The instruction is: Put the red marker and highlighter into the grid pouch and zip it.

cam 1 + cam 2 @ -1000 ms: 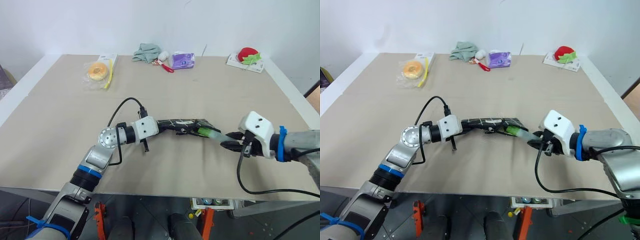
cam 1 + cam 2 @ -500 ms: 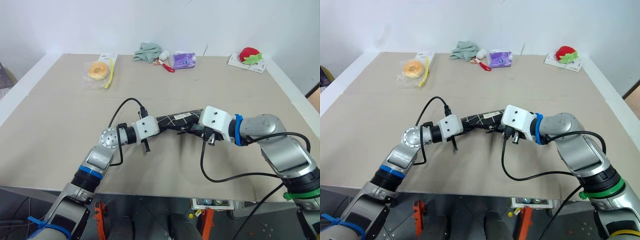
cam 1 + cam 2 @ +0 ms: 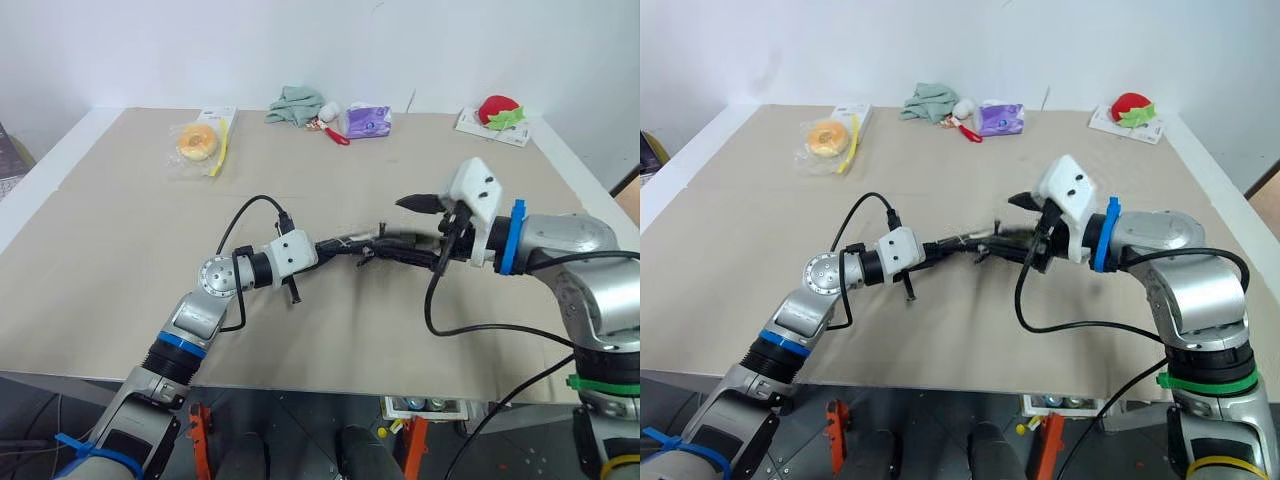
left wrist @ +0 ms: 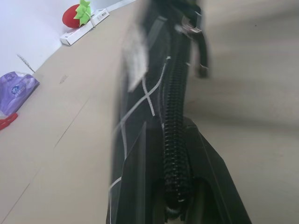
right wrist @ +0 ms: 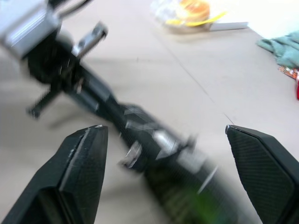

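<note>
My left gripper (image 3: pixel 325 248) is shut on one end of the grid pouch (image 3: pixel 385 250), a black fabric pouch with white lines, and holds it edge-up just over the table. In the left wrist view the fingers (image 4: pixel 140 186) clamp beside the zipper of the pouch (image 4: pixel 140 93). My right gripper (image 3: pixel 412 235) is wide open at the pouch's other end, one finger above it, touching nothing. A blurred green patch, the highlighter (image 5: pixel 201 205), shows at that end of the pouch (image 5: pixel 140 126). The red marker is hidden.
Along the table's far edge lie a bagged doughnut (image 3: pixel 196 143), a teal cloth (image 3: pixel 295 104), a red-handled item (image 3: pixel 335 135), a purple packet (image 3: pixel 367 121) and a red strawberry toy on a card (image 3: pixel 497 110). Bare tabletop (image 3: pixel 120 230) surrounds the pouch.
The right gripper pushed the highlighter leftward into the pouch, then let go, opened wide and rose back to the right. The left gripper stayed in place on the pouch.
</note>
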Robot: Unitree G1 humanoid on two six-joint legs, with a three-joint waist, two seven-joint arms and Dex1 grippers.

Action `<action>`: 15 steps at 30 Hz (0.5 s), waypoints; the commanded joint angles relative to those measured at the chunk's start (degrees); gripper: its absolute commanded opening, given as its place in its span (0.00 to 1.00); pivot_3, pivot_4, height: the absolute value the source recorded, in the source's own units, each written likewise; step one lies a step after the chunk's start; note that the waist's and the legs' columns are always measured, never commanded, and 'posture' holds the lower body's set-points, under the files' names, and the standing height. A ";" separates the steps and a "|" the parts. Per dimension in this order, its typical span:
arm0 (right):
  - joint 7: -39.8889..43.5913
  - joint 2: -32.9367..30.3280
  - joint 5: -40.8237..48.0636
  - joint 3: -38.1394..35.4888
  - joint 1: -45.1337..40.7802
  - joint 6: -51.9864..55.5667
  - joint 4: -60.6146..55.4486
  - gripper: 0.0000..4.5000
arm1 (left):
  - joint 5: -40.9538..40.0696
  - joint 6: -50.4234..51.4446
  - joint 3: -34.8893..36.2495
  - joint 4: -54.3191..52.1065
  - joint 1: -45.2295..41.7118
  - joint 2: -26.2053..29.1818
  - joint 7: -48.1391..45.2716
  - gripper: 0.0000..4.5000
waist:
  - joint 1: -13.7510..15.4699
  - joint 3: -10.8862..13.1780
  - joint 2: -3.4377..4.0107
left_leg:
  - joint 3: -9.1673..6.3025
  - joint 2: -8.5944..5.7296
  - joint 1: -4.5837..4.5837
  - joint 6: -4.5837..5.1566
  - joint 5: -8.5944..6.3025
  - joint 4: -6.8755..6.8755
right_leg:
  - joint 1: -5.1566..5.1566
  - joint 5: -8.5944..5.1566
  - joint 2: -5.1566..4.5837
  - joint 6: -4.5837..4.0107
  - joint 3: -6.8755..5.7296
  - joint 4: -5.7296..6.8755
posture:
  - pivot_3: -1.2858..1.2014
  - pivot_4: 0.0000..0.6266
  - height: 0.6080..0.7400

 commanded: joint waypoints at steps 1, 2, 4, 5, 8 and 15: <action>-3.19 1.92 2.24 -1.46 0.64 2.62 0.28 0.99 | -1.05 -0.35 0.65 -2.31 -0.46 -0.35 0.04 0.00 | 0.00 0.00 0.00 | 0.00 0.00 0.00 0.00 0.00 0.00 | -0.01 0.00 0.00 0.00 0.00 0.01 | 0.52 0.24 0.99; -3.75 2.19 2.12 -1.20 0.86 2.77 0.65 0.99 | -1.04 -0.35 0.65 -2.29 -0.48 -0.37 0.02 0.00 | -0.01 0.00 0.01 | 0.00 0.00 0.00 0.00 0.00 0.00 | -0.01 0.00 0.00 0.00 0.00 0.01 | 0.52 0.24 0.99; -4.71 2.72 1.68 -0.47 1.94 2.91 1.62 0.99 | -1.08 -0.18 0.66 -2.61 -0.42 -0.36 -0.02 0.00 | 0.00 0.00 0.01 | 0.01 0.00 -0.01 0.00 0.00 0.00 | -0.03 0.00 0.00 0.00 0.01 0.01 | 0.52 0.24 0.99; -5.04 2.85 1.57 -0.13 2.45 3.00 2.00 0.99 | -1.11 -0.11 0.66 -2.75 -0.40 -0.35 -0.05 0.00 | -0.01 0.00 0.01 | 0.01 0.00 -0.01 0.00 0.00 0.00 | -0.02 0.00 0.00 0.00 0.01 0.01 | 0.52 0.24 0.99; -5.77 3.67 2.12 0.25 3.55 3.29 2.84 0.99 | -1.19 0.07 0.72 -3.13 -0.27 -0.23 -0.16 0.00 | -0.01 0.00 0.01 | 0.01 0.00 -0.01 0.00 0.00 -0.01 | -0.02 -0.01 0.00 0.00 0.01 0.01 | 0.52 0.24 0.99; -5.49 4.43 3.99 0.49 4.33 3.93 2.62 0.26 | -1.19 0.26 0.84 -3.51 -0.05 -0.05 -0.04 0.00 | -0.04 0.00 0.01 | 0.01 0.00 -0.01 0.00 0.00 -0.01 | -0.02 -0.01 0.00 0.00 0.01 0.01 | 0.52 0.24 0.99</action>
